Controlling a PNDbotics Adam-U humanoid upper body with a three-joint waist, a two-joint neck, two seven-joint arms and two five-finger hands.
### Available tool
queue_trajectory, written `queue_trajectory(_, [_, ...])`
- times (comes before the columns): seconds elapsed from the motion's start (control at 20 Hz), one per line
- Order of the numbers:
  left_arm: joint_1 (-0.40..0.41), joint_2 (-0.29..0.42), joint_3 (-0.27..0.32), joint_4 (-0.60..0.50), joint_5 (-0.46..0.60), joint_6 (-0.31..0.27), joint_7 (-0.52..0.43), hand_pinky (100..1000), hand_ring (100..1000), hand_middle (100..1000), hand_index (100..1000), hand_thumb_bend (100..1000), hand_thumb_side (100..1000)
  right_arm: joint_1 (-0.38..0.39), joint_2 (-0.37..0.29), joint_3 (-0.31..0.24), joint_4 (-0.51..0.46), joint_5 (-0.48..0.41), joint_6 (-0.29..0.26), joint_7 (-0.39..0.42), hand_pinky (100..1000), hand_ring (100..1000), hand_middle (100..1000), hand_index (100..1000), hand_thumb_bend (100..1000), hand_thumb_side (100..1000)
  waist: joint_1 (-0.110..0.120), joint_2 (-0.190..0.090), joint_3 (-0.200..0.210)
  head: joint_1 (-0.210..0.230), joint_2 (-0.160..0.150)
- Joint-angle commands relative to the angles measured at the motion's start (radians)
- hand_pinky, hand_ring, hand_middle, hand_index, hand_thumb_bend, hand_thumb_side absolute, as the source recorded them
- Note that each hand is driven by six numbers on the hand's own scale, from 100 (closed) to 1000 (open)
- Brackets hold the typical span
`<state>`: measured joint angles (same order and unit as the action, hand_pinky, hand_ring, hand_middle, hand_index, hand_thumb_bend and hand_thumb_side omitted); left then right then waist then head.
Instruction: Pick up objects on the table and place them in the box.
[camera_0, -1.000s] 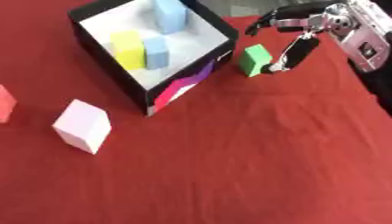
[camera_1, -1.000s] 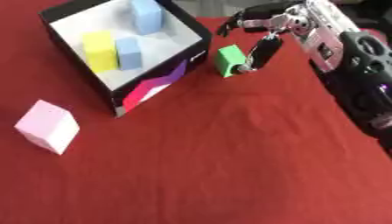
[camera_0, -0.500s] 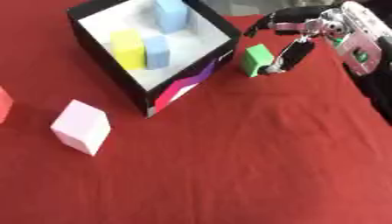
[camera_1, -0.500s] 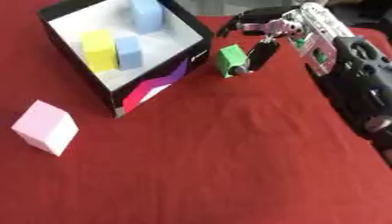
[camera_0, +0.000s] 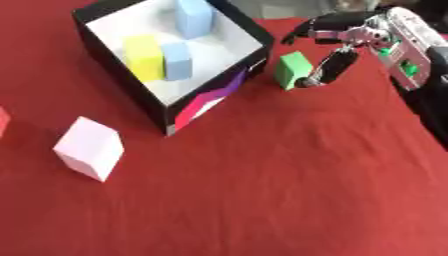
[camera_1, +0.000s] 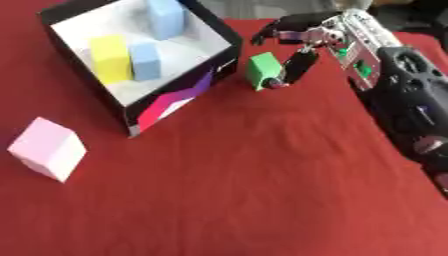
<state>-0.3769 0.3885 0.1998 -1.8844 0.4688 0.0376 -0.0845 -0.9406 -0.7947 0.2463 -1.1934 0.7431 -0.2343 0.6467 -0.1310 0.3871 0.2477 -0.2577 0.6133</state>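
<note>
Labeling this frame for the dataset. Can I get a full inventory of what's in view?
box: 1, black walls with white floor and a pink-purple patch on one outer side, far left on the cloth
yellow block: 1, yellow, inside the box
blue blocks: 2, light blue, inside the box, one beside the yellow block, one toward the far wall
green block: 1, green, just right of the box, at the right hand's fingers
pink block: 1, pale pink, near left on the cloth
red object: 1, red, cut off at the left edge
tablecloth: 1, red, covers the table
right hand: 1, black and silver, far right, fingers open beside the green block
left hand: not in view
</note>
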Motion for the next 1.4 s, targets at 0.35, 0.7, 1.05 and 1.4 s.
queue_trajectory(0.35, [-0.019, 0.026, -0.002, -0.011, -0.006, -0.001, -0.010, 855, 736, 801, 763, 234, 774, -0.013, -0.017, -0.030, 0.028, 0.040, 0.014, -0.020, 955, 976, 871, 946, 437, 387, 0.003, -0.006, 0.010, -0.015, -0.029])
queue_trajectory(0.7, [-0.029, 0.026, -0.004, -0.012, -0.005, 0.000, -0.013, 854, 736, 801, 764, 234, 778, -0.010, -0.011, -0.045, 0.056, 0.062, 0.024, -0.045, 954, 975, 873, 943, 437, 386, -0.002, 0.007, 0.019, -0.025, -0.041])
queue_trajectory(1.05, [-0.035, 0.028, -0.006, -0.012, -0.008, 0.001, -0.017, 854, 736, 802, 764, 235, 784, -0.010, -0.013, -0.052, 0.066, 0.073, 0.028, -0.060, 951, 975, 871, 943, 437, 391, -0.008, 0.021, 0.028, -0.035, -0.051])
queue_trajectory(1.4, [-0.038, 0.029, -0.007, -0.010, -0.009, 0.003, -0.021, 854, 736, 802, 763, 235, 788, -0.008, -0.012, -0.065, 0.081, 0.082, 0.038, -0.067, 942, 960, 845, 916, 436, 380, -0.010, 0.028, 0.031, -0.042, -0.055])
